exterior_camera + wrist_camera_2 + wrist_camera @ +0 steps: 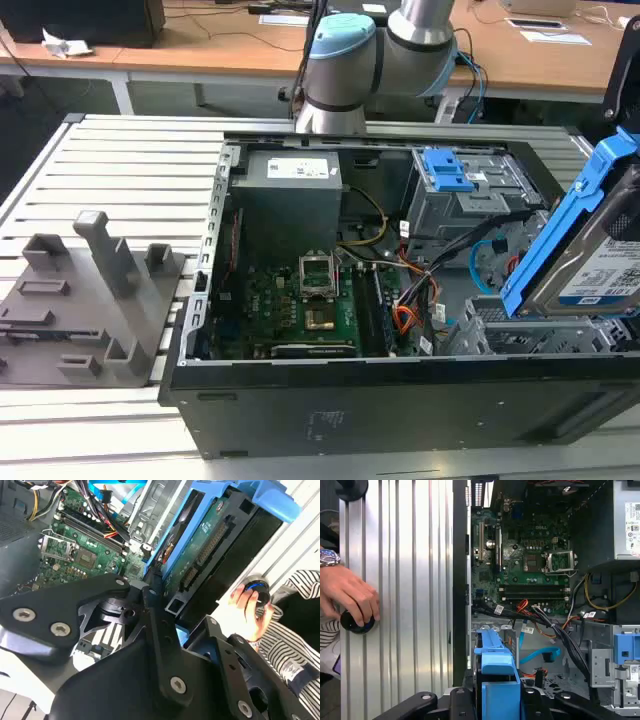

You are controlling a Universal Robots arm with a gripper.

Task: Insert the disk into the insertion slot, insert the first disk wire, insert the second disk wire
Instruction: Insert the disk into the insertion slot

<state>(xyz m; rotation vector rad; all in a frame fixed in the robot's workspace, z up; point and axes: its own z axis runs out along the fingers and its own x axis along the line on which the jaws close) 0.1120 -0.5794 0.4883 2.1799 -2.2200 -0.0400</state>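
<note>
- Gripper (496,692) is clamped on the disk (492,655), closed tight against the sides of its blue carrier, in the first wrist view.
- In the exterior view the disk (590,260) hangs tilted with one end raised, at that view's right, over the insertion slot (490,335) and not yet seated in it.
- The second disk wire (485,250) loops loose inside the open computer case (400,400), near the slot.
- A person's hand (350,597) rests on a dark round knob (355,622) on the ribbed table (410,580), outside the case.
- By my judgement, seating the disk well needs the carrier levelled and squared with the bay, with loose cables kept out from under it.
</note>
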